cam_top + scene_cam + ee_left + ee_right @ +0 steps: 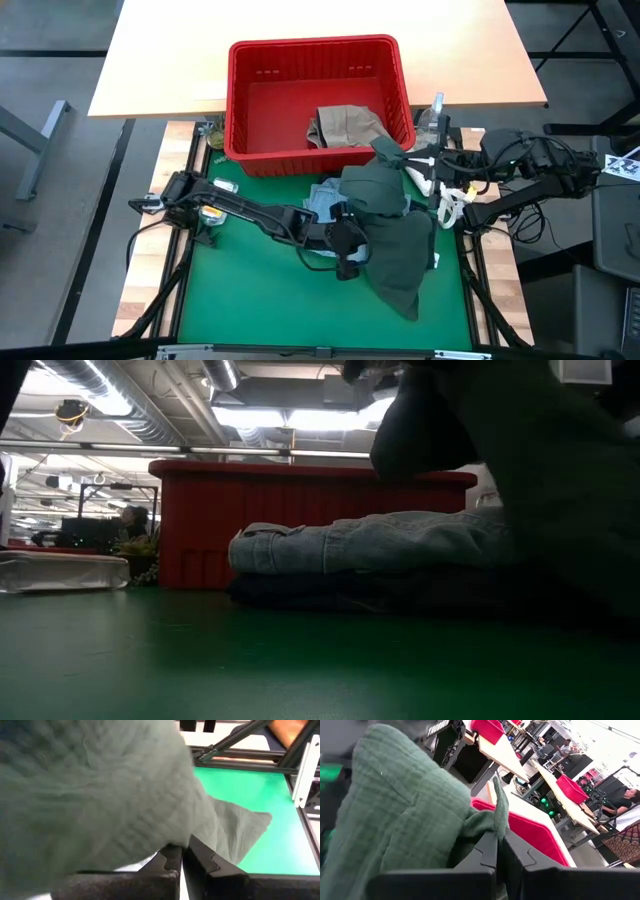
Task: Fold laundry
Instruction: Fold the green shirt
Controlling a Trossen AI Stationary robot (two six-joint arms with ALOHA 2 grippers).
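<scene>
The dark green cloth (392,225) hangs closest to the camera above, spread over the middle of the green mat (250,300) on the desk. Both arms hold it up. The left gripper (352,243) is closed tight on the left edge of the green cloth, near the middle of the mat. In the left wrist view its two dark fingers (172,857) are pressed together with the green cloth (100,800) bunched in front of them. The right gripper (418,157) is closed on the top corner of the green cloth, just beside the front right corner of the red basket (320,62). In the right wrist view the cloth (405,820) is pinched between its fingers (490,851).

Under the green cloth lies a light blue denim piece (370,542), folded flat on top of a dark navy piece (330,592). Both rest on the mat just in front of the basket. A beige piece (345,125) sits crumpled inside the basket, at its front right.
</scene>
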